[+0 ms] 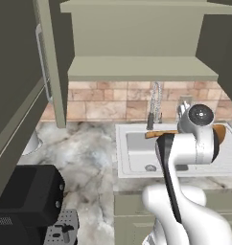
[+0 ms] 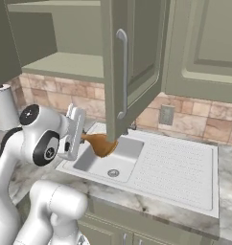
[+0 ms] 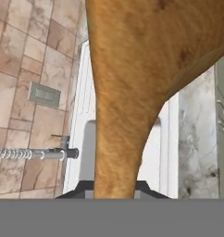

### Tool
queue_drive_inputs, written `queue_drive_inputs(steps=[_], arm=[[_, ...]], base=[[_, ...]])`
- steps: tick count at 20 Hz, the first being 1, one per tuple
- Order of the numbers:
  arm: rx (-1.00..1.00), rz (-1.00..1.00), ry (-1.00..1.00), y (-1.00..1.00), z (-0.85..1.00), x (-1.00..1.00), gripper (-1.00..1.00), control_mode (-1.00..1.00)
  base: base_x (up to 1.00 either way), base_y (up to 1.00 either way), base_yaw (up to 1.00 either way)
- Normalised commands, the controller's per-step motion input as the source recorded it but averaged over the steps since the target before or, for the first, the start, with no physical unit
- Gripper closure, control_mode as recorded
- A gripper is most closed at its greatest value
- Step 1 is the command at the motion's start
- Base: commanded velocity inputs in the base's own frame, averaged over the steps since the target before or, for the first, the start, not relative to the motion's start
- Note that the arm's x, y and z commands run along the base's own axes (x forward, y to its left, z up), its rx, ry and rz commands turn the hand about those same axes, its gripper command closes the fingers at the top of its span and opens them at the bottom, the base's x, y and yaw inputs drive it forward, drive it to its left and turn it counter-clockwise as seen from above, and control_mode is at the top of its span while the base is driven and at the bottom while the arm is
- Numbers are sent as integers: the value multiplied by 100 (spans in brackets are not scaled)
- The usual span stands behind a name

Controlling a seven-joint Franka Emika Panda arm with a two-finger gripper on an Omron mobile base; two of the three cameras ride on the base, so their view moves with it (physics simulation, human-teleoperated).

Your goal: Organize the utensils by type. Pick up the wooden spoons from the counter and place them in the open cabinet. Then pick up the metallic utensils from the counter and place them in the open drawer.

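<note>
Hand view gives you no legible writing, just the pincer [image 3: 115,187] clamped on a wooden spoon [image 3: 132,83]; right base view adds the sink [image 2: 185,162].

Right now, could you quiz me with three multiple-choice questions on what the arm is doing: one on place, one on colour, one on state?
1. The held spoon hangs over:
A the sink
B a stove
C the floor

2. The spoon's colour:
A grey
B orange-brown
C white

3. The cabinet is:
A shut
B open, shelf bare
C open, full of plates

Answers:
1 A, the bowl sits above the basin.
2 B, the hand view shows brown wood.
3 B, the door stands out and the shelf shows nothing; the gripper is shut on the spoon.
</note>
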Motion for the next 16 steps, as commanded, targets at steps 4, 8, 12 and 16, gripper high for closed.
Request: queue_drive_inputs(steps=[4, 8, 12, 16], arm=[[-4, -17, -5, 26, 5, 17, 100, -100], [-8, -1, -4, 32, 26, 0, 100, -100], [-9, 0, -17, 26, 62, -2, 100, -100], [-4, 0, -21, 10, 72, 0, 100, -100]], base=[[0, 0, 0], [0, 0, 0], [0, 0, 0], [0, 0, 0]])
